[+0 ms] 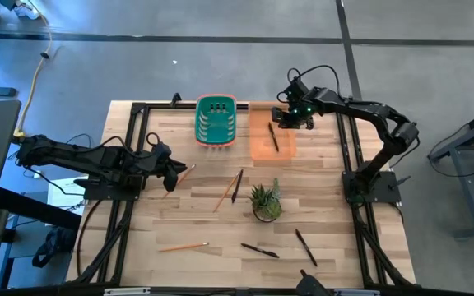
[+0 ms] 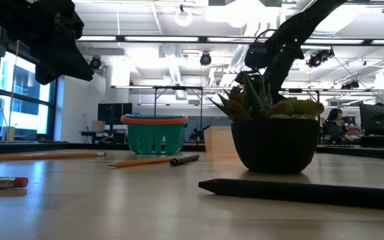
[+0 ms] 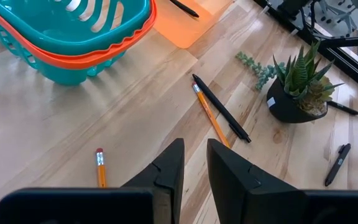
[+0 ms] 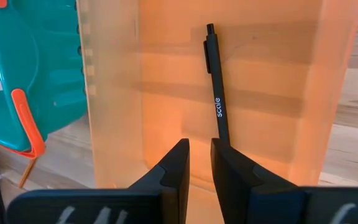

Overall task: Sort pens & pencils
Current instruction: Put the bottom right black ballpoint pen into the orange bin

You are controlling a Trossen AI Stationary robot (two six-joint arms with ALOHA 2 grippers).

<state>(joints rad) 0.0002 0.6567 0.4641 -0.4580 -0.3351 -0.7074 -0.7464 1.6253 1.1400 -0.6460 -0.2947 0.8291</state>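
Wood-grain counter [image 1: 319,205] still carries most of the work. Going from the left in the high view: the left end effector [image 1: 174,173] hangs well above the counter's left part, its dark fingers [image 3: 169,171] nearly together with only a slim gap and nothing seen between them; a thin orange-tan wooden pencil [image 1: 177,178] lies just beside it. A second pencil [image 1: 183,246] rests near the front edge, and a third [image 1: 225,191] lies alongside a slim black pen [image 1: 237,186] at the middle. Behind them sits the teal plastic basket with an orange rim [image 1: 216,121], no pencils visible inside. In front of the small potted succulent [image 1: 266,202], two more black pens [image 1: 259,250] wait on bare wood. Right of the basket, one pen [image 1: 273,136] lies in the translucent orange tray [image 1: 257,144], with the right end effector [image 1: 293,120] over the tray's far end, fingers likewise nearly closed and empty.

My judgement: one pen sorted, three pens and all visible pencils left.

The right wrist view alone shows lettering on the trayed pen; the low view shows the tray just left of the succulent.
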